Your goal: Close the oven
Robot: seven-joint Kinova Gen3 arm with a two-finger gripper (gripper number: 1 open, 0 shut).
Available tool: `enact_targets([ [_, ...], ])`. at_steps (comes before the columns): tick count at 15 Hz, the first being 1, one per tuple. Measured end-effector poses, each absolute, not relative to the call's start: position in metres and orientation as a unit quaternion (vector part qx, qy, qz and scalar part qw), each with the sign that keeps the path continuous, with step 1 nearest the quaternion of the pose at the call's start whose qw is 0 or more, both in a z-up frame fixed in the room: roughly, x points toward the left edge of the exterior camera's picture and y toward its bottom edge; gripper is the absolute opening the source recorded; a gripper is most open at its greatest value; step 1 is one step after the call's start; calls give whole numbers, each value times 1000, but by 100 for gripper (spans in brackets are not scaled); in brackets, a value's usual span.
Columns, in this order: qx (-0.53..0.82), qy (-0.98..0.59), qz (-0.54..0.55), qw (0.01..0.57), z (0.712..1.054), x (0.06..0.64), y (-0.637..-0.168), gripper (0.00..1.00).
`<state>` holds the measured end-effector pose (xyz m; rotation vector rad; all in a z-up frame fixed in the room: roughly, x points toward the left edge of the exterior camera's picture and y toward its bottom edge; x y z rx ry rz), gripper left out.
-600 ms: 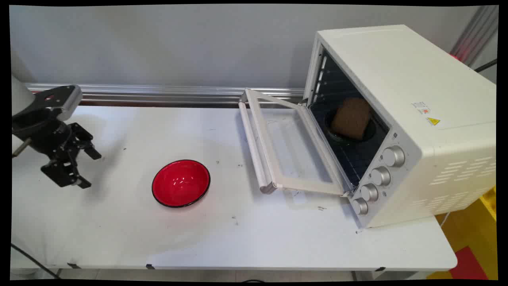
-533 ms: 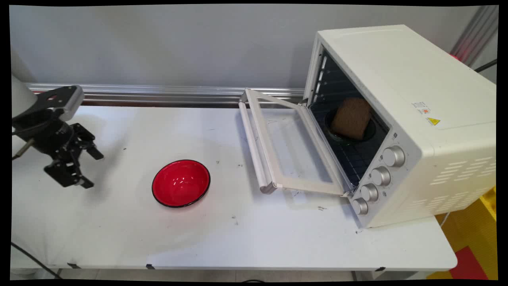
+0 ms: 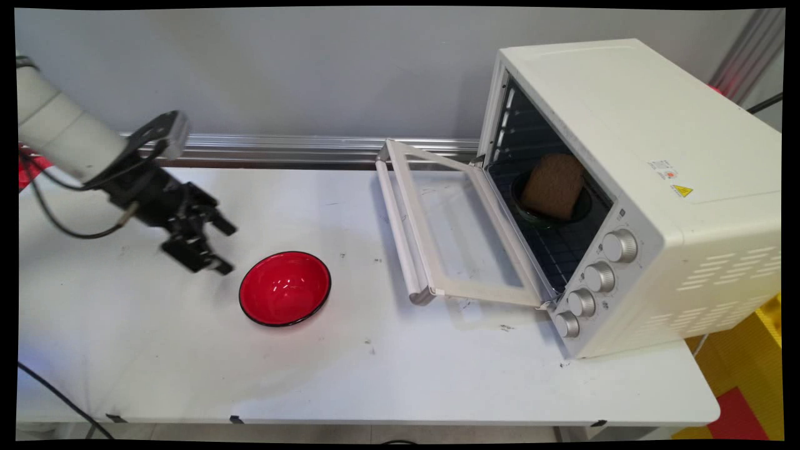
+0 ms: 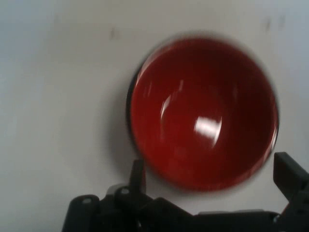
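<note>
My black gripper hangs open above the table, just left of a red bowl with a dark rim. Nothing is between its fingers. In the hand view the empty red bowl fills the middle, with the gripper spread wide at its near rim. A white toaster oven stands at the right with its glass door folded down flat. Inside it, a brown slice of bread leans in a dark dish on the wire rack.
Four silver knobs line the oven's front panel. A metal rail runs along the wall behind the table. Black cables hang from the arm at the left. The table's front edge lies near the bottom.
The arm has swung right and a little up, carrying the gripper from the table's left edge to just beside the red bowl. Bowl, oven and bread have not moved.
</note>
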<state>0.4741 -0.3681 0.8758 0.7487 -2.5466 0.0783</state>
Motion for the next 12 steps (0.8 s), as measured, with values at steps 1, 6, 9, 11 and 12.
enact_targets([
  [1,276,-927,27,253,875,469,-372,100],
  [6,278,-905,24,320,875,437,-395,100],
  [9,272,-897,35,346,878,425,-406,100],
  [11,264,-897,49,352,880,421,-412,100],
  [12,262,-897,54,352,880,420,-414,100],
])
